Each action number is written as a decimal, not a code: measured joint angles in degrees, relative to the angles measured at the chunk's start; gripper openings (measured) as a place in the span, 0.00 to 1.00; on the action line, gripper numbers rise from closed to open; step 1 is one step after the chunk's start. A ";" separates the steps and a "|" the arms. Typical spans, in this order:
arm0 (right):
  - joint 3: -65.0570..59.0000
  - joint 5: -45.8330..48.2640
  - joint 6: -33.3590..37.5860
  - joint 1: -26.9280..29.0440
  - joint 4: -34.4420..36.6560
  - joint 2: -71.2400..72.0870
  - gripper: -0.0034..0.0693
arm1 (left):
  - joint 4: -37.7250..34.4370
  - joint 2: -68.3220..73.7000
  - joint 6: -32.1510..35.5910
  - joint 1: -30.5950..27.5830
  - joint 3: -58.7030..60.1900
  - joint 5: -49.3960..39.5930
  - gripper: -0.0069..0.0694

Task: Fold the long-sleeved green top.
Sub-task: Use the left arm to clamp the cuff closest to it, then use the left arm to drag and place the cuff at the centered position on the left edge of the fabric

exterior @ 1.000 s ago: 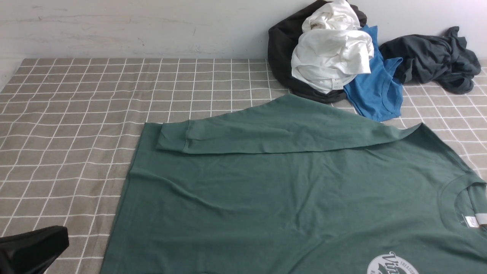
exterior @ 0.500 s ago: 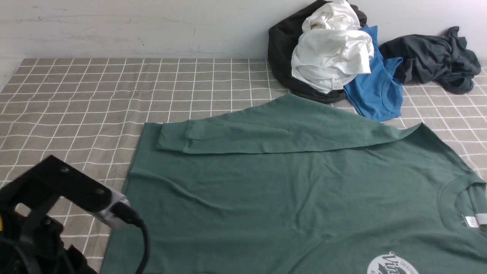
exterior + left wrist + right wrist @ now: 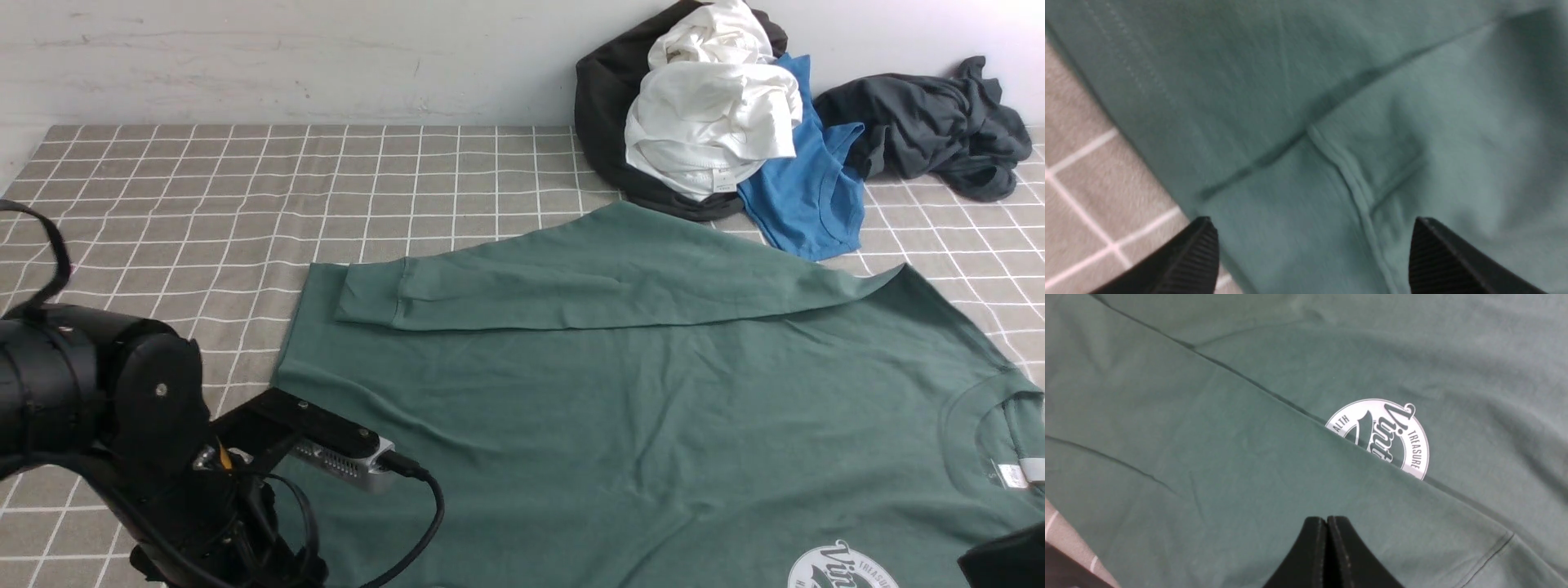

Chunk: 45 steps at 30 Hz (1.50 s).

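Green long-sleeved top lies flat, left hand spread above it, right hand clenched.

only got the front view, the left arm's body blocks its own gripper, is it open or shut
observer: Open. The left wrist view shows the left gripper with its fingers wide apart and a stitched seam of the green long-sleeved top running between them.
operator: over the shirt or off the edge
observer: Mostly over it. One finger sits by the top's edge, where the checked tablecloth shows.
operator: and the right one, i just see a black corner
observer: The right gripper is shut, with no cloth visibly between its fingers. It is above a folded layer that covers part of the white logo.
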<state>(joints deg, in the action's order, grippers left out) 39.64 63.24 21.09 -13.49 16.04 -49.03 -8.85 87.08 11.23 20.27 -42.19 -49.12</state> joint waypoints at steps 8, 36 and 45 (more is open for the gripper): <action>0.04 -1.09 0.02 0.00 -0.15 -0.05 0.03 | 0.53 6.29 0.22 0.00 -0.63 3.71 0.84; 0.04 -1.12 0.14 0.00 -0.15 -0.05 0.03 | -1.96 0.99 3.03 0.03 -1.27 0.70 0.15; 0.04 -1.12 0.09 0.00 -0.36 -0.05 0.03 | 1.94 -1.72 3.21 0.03 -18.16 -4.53 0.15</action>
<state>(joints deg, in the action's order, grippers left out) 39.69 62.12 21.18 -13.49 15.68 -49.08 -6.90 85.36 14.44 20.30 -60.35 -53.65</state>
